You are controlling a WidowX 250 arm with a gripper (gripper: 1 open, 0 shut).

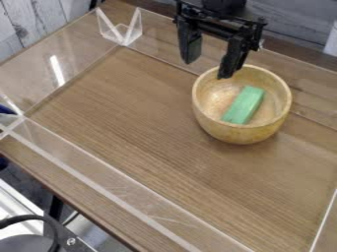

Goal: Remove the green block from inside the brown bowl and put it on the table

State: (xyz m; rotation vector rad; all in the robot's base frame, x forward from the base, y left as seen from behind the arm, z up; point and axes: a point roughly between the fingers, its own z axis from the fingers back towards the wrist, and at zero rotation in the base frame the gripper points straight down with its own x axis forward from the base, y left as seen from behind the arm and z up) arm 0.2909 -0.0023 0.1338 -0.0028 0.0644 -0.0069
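Note:
The green block lies flat inside the brown bowl, a little right of its middle, angled toward the far right. The bowl stands on the table at the right side. My gripper hangs just above the bowl's far left rim, pointing down. Its two black fingers stand well apart with nothing between them. The right finger's tip overlaps the bowl's rim in this view; the block is a short way to the right of and nearer than the fingertips.
Low clear acrylic walls run along the table's edges. A clear corner bracket stands at the far left. The tabletop left of and in front of the bowl is bare wood. Dark equipment sits below the near left corner.

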